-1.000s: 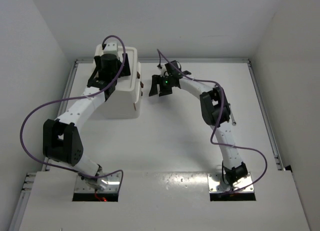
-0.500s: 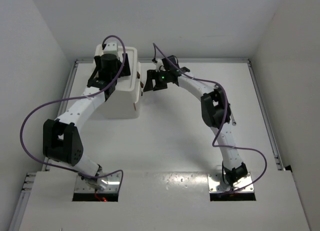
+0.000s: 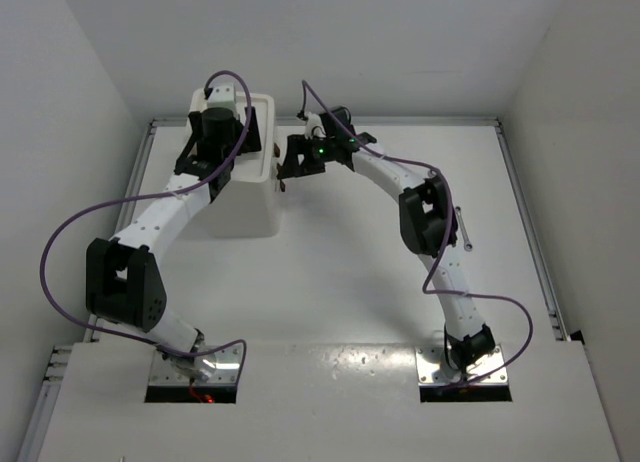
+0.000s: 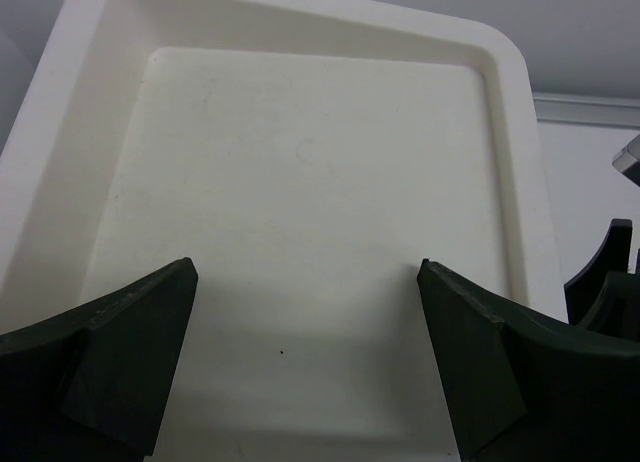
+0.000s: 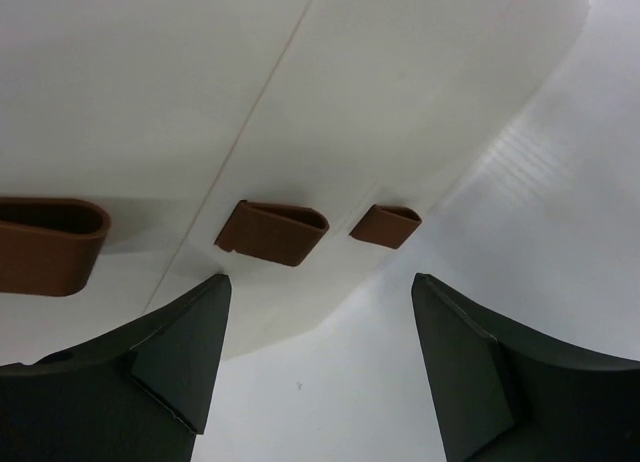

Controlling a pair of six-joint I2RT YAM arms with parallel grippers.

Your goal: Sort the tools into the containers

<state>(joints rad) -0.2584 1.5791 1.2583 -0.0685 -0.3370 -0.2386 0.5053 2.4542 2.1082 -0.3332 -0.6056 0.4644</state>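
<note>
Right gripper [image 5: 318, 317] spread wide, middle drawer knob [image 5: 272, 232] just ahead.

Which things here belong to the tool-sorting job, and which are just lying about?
Part of the job:
- drawer box
- top tray
- brown knobs
- silver wrench
- left gripper, right gripper

Just there:
- purple cables
- table

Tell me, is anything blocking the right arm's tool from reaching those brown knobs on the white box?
Nothing visible does. The right tool is open and faces the drawer unit, with the middle knob just ahead of its gap. Only bare white surface lies between them.
</note>
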